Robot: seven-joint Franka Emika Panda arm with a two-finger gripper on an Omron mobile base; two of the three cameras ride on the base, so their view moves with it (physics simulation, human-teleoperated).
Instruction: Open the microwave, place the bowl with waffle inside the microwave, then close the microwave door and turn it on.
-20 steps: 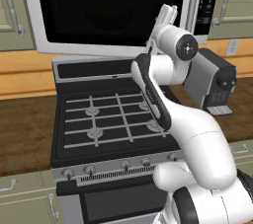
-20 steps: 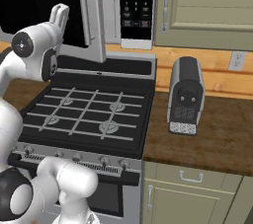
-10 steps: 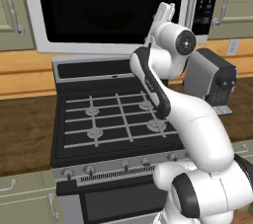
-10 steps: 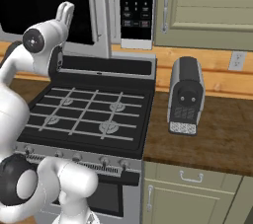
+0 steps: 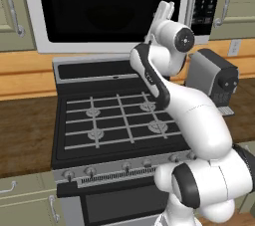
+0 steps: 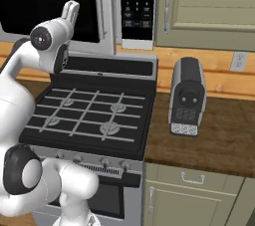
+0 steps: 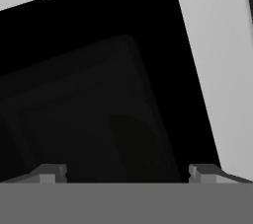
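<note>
The microwave door [image 5: 107, 8] stood slightly ajar above the stove's [image 5: 119, 120] back edge in the left base view, stiff glossy black glass in a silver frame. From the right, its upright handle [image 6: 105, 11] looked the place to hook, a rigid bar. In the hand view my gripper [image 7: 127, 172] was spread wide and empty, probably near the glass.

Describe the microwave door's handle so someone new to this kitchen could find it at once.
Above the gas stove hangs the microwave. On its door, the handle is the vertical silver bar right of the black glass, left of the black button panel.
</note>
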